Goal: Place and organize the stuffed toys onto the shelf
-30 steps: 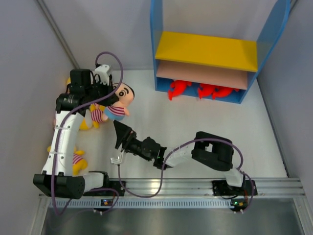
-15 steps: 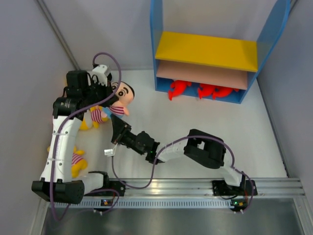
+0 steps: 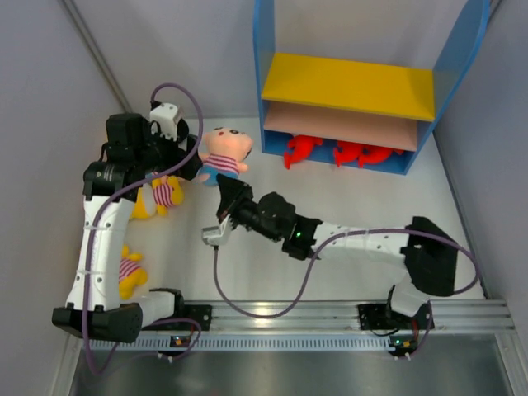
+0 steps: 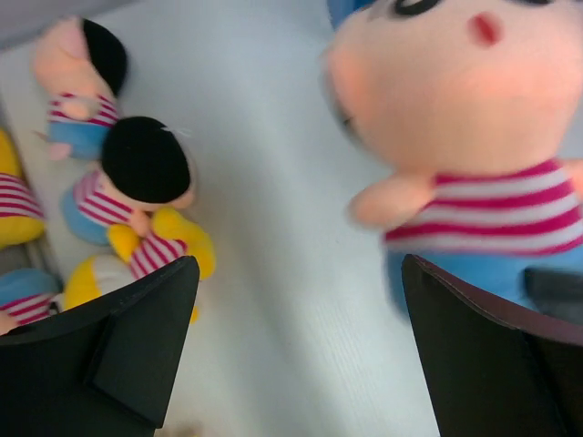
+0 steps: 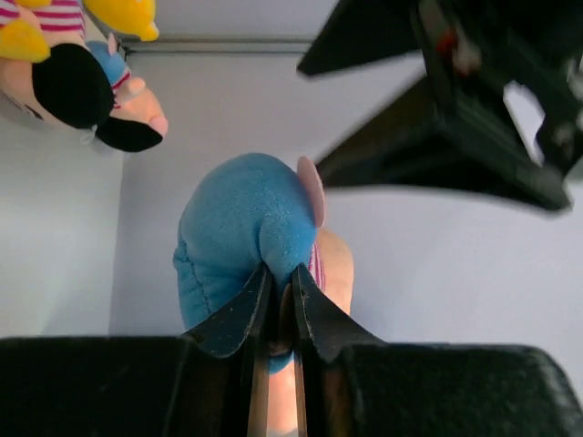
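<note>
Right pincer (image 5: 280, 284) is clamped on the doll (image 5: 239, 228), and it's a thin bite. The tips are nearly together, with only a fold of the blue shorts between them. That's the worry. The doll's weight looks to sit in the big head at the far end, so a quick swing could drag the cloth out of that pinch and drop it onto the worktop (image 3: 330, 206).

Just beyond, the left pincer (image 4: 299, 269) stands wide apart and grips nothing. The doll is right in front of it, shorts close to one of its fingers (image 4: 492, 355). If the right arm hauls away before that pincer backs off, the doll could brush a finger and twist in the grip.

From above, the doll hangs between the two arms, apparently off the worktop, near the left side of the shelf (image 3: 346, 84) but not on it. The lobsters (image 3: 338, 153) sit on the shelf's base. A dangling doll going in low may sweep them aside, and going higher, its head could catch a board edge.

The right arm is stretched long across the worktop, its cable (image 3: 247, 307) looping loose beneath. A snag there would jerk the wrist and shake the doll free. More toys (image 3: 161, 196) wait at the far left.
</note>
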You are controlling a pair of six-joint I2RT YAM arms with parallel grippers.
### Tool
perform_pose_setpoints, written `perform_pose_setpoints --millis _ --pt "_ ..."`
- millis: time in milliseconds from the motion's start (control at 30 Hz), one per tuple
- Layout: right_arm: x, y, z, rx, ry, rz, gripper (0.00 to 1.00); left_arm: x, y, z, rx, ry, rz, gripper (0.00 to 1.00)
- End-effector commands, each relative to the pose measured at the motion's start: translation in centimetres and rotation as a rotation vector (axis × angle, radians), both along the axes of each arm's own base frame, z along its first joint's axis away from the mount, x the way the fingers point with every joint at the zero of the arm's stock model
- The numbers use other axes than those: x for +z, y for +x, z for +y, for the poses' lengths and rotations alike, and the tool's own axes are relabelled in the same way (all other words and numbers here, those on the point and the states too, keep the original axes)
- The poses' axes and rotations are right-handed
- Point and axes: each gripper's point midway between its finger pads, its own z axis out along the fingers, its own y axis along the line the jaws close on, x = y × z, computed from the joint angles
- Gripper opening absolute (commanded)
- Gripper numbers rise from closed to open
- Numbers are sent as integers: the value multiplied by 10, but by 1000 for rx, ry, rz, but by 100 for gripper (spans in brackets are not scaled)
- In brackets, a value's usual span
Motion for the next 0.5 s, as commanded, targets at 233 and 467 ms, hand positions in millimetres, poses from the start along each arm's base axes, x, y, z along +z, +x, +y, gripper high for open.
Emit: perform_pose_setpoints --millis 233,467 --pt "94 71 -152 45 -14 334 0 48 1 26 67 122 -128 99" --pt "114 152 -256 -43 -52 418 0 11 18 12 -15 106 -19 99"
